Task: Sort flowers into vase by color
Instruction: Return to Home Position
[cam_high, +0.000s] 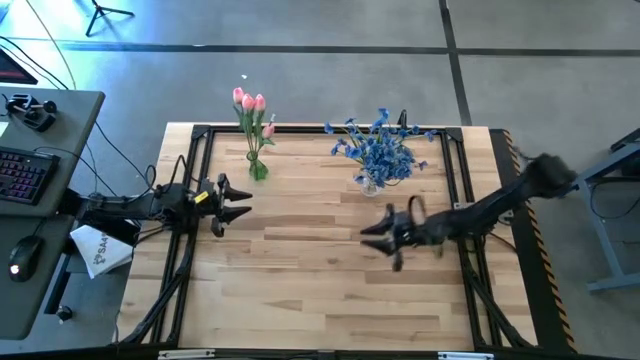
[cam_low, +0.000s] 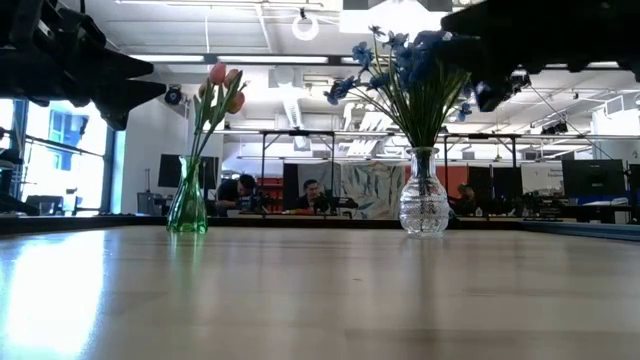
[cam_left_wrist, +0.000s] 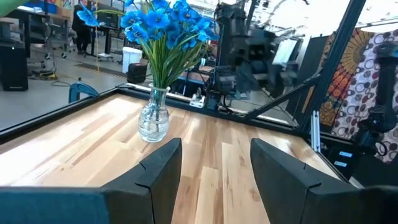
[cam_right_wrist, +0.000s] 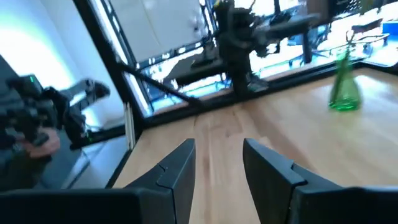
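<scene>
Pink tulip buds (cam_high: 250, 102) stand by their stems in a green glass vase (cam_high: 258, 168) near the table's far edge, left of centre; the vase also shows in the low view (cam_low: 187, 210) and right wrist view (cam_right_wrist: 344, 93). Blue blossom sprays (cam_high: 378, 148) stand in a clear glass vase (cam_low: 424, 205), (cam_left_wrist: 153, 119) to its right. My left gripper (cam_high: 232, 201) hovers open at the table's left side, holding nothing. My right gripper (cam_high: 378, 238) hovers open in front of the blue bouquet, empty too.
A black frame rail (cam_high: 320, 130) runs round the wooden table top (cam_high: 320, 290), which lies bare in its near half. A desk with keyboard (cam_high: 25, 175) and mouse stands left of the table. People sit in the room beyond the far edge (cam_low: 312, 195).
</scene>
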